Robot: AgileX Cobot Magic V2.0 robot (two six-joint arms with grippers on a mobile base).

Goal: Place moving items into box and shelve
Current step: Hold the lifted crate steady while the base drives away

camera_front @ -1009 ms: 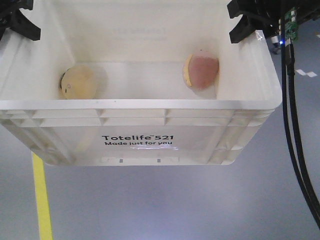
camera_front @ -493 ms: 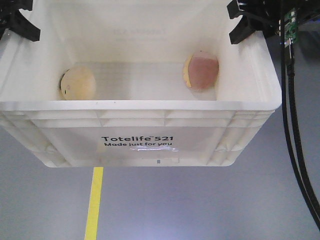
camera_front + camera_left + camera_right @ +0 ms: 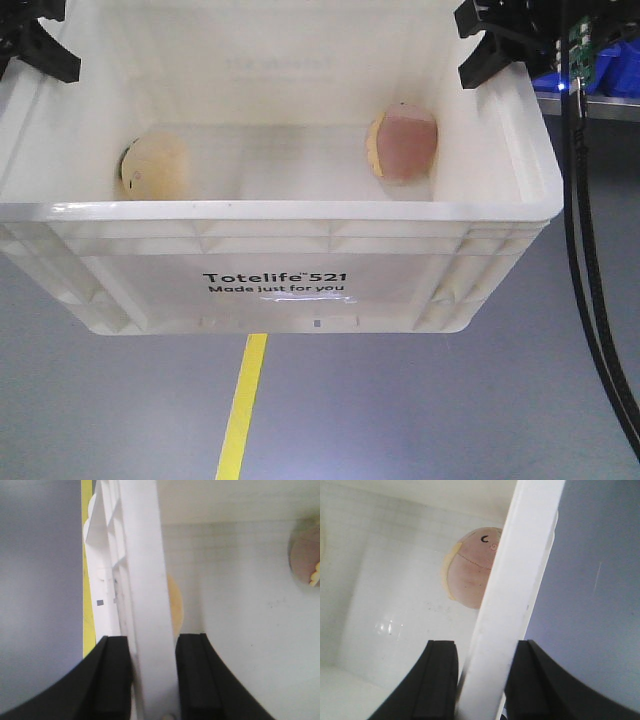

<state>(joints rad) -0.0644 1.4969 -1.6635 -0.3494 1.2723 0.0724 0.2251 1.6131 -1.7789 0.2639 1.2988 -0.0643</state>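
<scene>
The off-white box (image 3: 300, 212), printed "Totelife 521", hangs above the floor between my two grippers. Inside it, the cream-yellow ball (image 3: 155, 167) rests at the left and the pinkish-brown ball (image 3: 403, 143) at the right. My left gripper (image 3: 35, 45) is shut on the box's left rim (image 3: 145, 580), one finger on each side of the wall (image 3: 154, 642), with the cream ball (image 3: 176, 607) just past it. My right gripper (image 3: 495, 45) is shut on the right rim (image 3: 520, 570) in the same way (image 3: 482, 647), beside the stitched-face ball (image 3: 470, 575).
Grey floor lies below, with a yellow line (image 3: 240, 410) running under the box. Blue bins on a shelf edge (image 3: 600, 72) show at the upper right. Black cables (image 3: 580, 250) hang down the right side.
The yellow floor line has slid from the left to under the box's middle, and blue bins have come into view at the upper right. Box, balls and grippers keep their places in the view.
</scene>
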